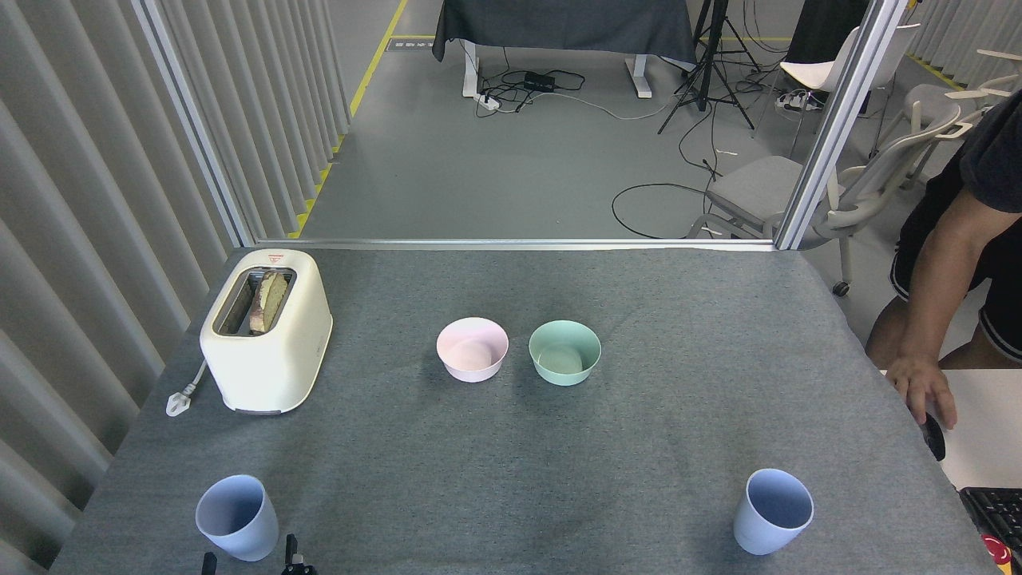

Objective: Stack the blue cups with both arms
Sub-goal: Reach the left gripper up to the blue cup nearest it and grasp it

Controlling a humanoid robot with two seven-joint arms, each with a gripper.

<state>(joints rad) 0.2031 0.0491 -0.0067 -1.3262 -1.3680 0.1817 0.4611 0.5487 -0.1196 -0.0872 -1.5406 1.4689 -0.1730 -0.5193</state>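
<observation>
While both blue cups are sitting upright and well apart, the left cup (237,517) at about seven o'clock on the grey table (511,447) and the right cup (772,511) at about five o'clock, nothing is being stacked yet. Black fingertips of the left gripper (251,563) are poking in at the bottom edge beside the left cup, seemingly straddling its base for a grasp, though I cannot tell whether they are parted or closed, and the right gripper is not showing. Farther out, the pink bowl (472,349) and mint-green bowl (564,352) are sitting near centre, a toaster (266,330) at ten o'clock, and a person's hand (922,387) is resting at three o'clock.
</observation>
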